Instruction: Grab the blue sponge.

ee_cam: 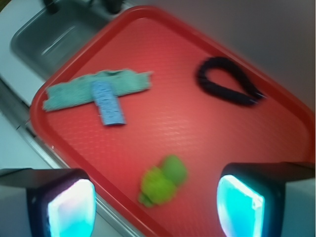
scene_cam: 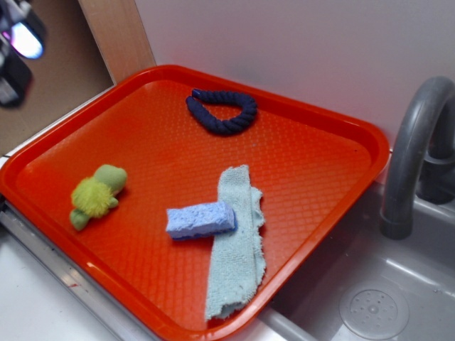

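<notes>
Gripper (ee_cam: 155,205) fingers spread, empty, well apart from small rectangular periwinkle-blue foam sponge (ee_cam: 109,103), which lies ahead-left in wrist view, one end overlapping pale teal terry cloth (ee_cam: 96,87).

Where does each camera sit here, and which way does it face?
Exterior: fixed above the near side of the tray, looking down across it toward the wall, faucet at right; the hand shows blurred in the top left corner.
Wrist: on the arm, high over the tray's edge, looking down past the two glowing fingers of the open hand.
Shared: tray, sponge lying partly on the cloth, rope ring, green plush and sink.
</notes>
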Controlling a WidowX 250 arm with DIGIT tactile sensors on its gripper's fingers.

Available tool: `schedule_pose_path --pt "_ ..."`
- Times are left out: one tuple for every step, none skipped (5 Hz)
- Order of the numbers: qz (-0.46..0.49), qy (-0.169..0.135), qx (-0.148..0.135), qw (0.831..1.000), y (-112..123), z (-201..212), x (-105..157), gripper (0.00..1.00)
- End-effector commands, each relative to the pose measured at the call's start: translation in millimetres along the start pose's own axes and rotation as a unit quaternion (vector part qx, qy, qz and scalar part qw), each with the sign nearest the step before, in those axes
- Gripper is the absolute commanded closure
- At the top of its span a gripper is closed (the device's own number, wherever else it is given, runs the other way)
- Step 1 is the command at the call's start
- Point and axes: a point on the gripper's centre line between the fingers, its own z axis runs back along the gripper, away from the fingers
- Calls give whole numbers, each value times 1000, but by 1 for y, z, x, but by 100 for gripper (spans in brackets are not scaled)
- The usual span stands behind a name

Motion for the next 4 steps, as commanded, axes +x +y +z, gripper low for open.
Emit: schedule_pose_path --pt "-39 16 -39 998 -36 -42 16 0" --pt "-41 55 -37 997 -42 -76 35 0" --pt "-65 83 -50 993 -51 -102 48 0" --pt "-78 118 -41 989 -58 -122 52 0"
